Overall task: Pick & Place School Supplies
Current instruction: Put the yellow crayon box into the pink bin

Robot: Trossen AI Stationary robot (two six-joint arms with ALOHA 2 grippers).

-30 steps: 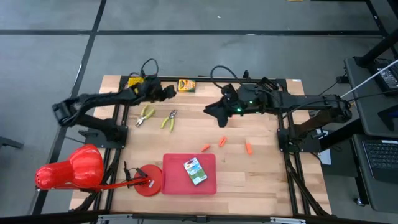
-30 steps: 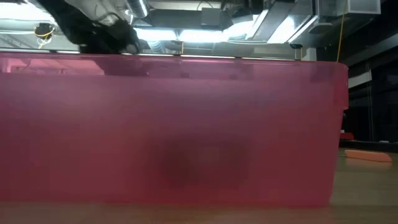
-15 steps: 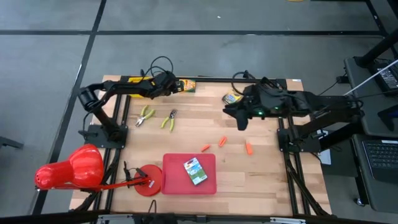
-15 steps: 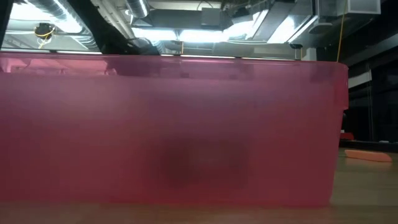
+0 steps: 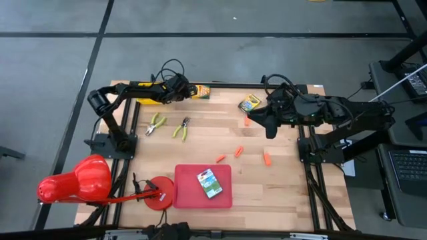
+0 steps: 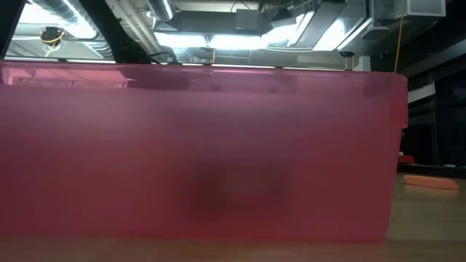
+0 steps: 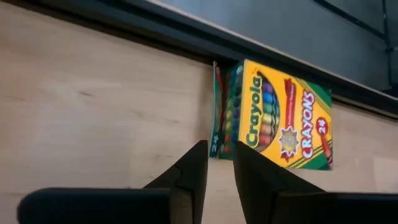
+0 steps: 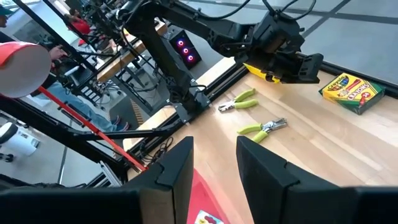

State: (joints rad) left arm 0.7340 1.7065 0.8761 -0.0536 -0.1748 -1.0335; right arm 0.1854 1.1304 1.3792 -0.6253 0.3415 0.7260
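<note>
A yellow-green crayon box [image 5: 201, 91] lies by the table's far rail. My left gripper [image 5: 187, 89] is at its left end; in the left wrist view its fingers [image 7: 219, 146] stand a narrow gap apart just before that end. A second crayon box [image 5: 250, 103] lies to the right. My right gripper [image 5: 259, 121] hangs open and empty above the table beside it. Short orange sticks [image 5: 238, 151] lie mid-table. A green-white pack [image 5: 209, 183] lies in the red tray [image 5: 187, 193]. Two yellow-green-handled pliers [image 5: 155, 123] lie left of centre. My left gripper comes at the crayon box slanting down from the table's left. Its fingertips [image 7: 200, 152] stand at the green left end [image 7: 225, 118] of the box, which lies flat on the table. Whether they touch it I cannot tell.
A big red desk lamp with a red round base stands at the near left. A black rail [image 7: 186, 43] runs along the far edge behind the box. The tray's wall [image 6: 218, 145] fills the low view; one orange stick [image 6: 429, 182] shows beside it.
My left gripper has swung toward the table's far edge, down to the crayon box, which has stayed in place. My right gripper has drawn back toward the table's right edge, uncovering the second crayon box.
</note>
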